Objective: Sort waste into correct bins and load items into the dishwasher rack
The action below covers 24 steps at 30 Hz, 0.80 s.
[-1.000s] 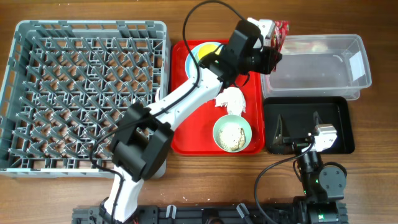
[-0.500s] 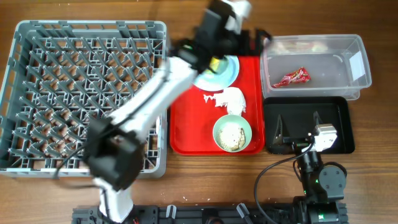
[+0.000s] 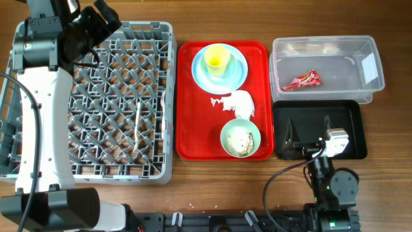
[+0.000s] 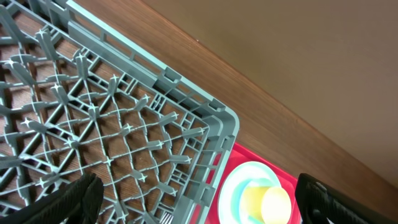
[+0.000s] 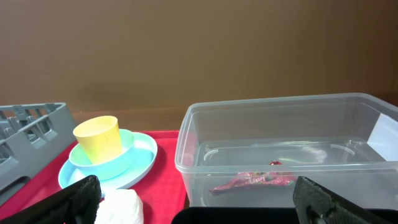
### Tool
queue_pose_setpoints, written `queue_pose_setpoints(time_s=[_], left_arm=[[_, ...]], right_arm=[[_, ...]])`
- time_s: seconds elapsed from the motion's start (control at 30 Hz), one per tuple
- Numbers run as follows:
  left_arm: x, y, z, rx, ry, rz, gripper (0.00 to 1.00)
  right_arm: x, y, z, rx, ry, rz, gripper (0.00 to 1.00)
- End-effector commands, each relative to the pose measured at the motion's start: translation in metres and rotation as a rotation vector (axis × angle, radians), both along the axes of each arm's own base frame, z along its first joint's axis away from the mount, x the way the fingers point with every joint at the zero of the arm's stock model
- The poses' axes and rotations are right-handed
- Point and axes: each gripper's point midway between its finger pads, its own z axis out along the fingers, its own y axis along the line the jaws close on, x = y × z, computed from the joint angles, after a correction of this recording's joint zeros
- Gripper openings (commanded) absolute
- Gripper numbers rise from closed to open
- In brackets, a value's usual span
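The grey dishwasher rack [image 3: 90, 96] fills the left of the table, and a thin white utensil [image 3: 137, 125] lies in it. My left gripper [image 3: 98, 24] hangs open and empty over the rack's far edge. On the red tray [image 3: 193, 129] a yellow cup [image 3: 217, 60] stands on the pale blue plate [image 3: 237, 74]. Nearer are a crumpled white napkin [image 3: 239, 103] and a mint-green bowl [image 3: 240, 137] holding food scraps. The red wrapper [image 3: 301, 80] lies in the clear tub [image 3: 325, 48]. My right gripper [image 3: 308, 132] rests open over the black tray [image 3: 351, 113].
The left wrist view looks down on the rack's corner [image 4: 211, 124], with the cup [image 4: 267, 202] beyond it. The right wrist view shows the cup [image 5: 98, 137], napkin [image 5: 121, 208] and tub [image 5: 286, 118] with the wrapper [image 5: 252, 180] inside. Bare wood surrounds everything.
My left gripper opened and let the red wrapper drop into the clear tub. The left arm then swung left to the rack's far edge. The right arm stayed still.
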Motion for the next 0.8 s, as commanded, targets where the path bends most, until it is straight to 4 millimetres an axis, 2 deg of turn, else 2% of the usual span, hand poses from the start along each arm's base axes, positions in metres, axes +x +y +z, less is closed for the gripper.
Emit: queue_pose_setpoints(time_s=[0.0,0.23,0.3,0.37,0.43,0.5,0.53,0.57,0.67,0.7,0.73,0.77], left_arm=[[0.000,0.004,-0.003,0.009,0.009,0.009,1.00],[0.000,0.004,-0.003,0.009,0.009,0.009,1.00],[0.000,0.004,-0.003,0.009,0.009,0.008,1.00],[0.000,0.004,-0.003,0.009,0.009,0.009,1.00],[0.000,0.004,-0.003,0.009,0.009,0.009,1.00],[0.000,0.004,-0.003,0.009,0.009,0.008,1.00],[0.000,0.004,-0.003,0.009,0.009,0.009,1.00],[0.000,0.004,-0.003,0.009,0.009,0.009,1.00],[0.000,0.004,-0.003,0.009,0.009,0.009,1.00],[0.000,0.004,-0.003,0.009,0.009,0.009,1.00],[0.000,0.004,-0.003,0.009,0.009,0.009,1.00],[0.000,0.004,-0.003,0.009,0.009,0.008,1.00]], right_arm=[[-0.001,0.004,0.001,-0.013,-0.008,0.020,1.00],[-0.001,0.004,0.001,-0.012,-0.007,0.021,1.00],[-0.003,0.020,0.009,0.066,-0.027,0.117,1.00],[-0.014,0.050,0.017,0.132,-0.013,0.299,1.00],[-0.024,0.059,0.031,0.160,0.027,0.359,1.00],[-0.034,0.061,0.065,0.190,0.093,0.367,1.00],[-0.036,0.062,0.076,0.194,0.122,0.372,1.00],[-0.039,0.066,0.097,0.166,0.236,0.394,1.00],[-0.035,0.063,0.106,0.039,0.619,0.390,1.00],[-0.026,0.063,0.112,0.053,0.691,0.390,1.00],[-0.010,0.075,0.123,0.205,0.805,0.403,1.00],[-0.005,0.083,0.123,0.261,0.855,0.437,1.00]])
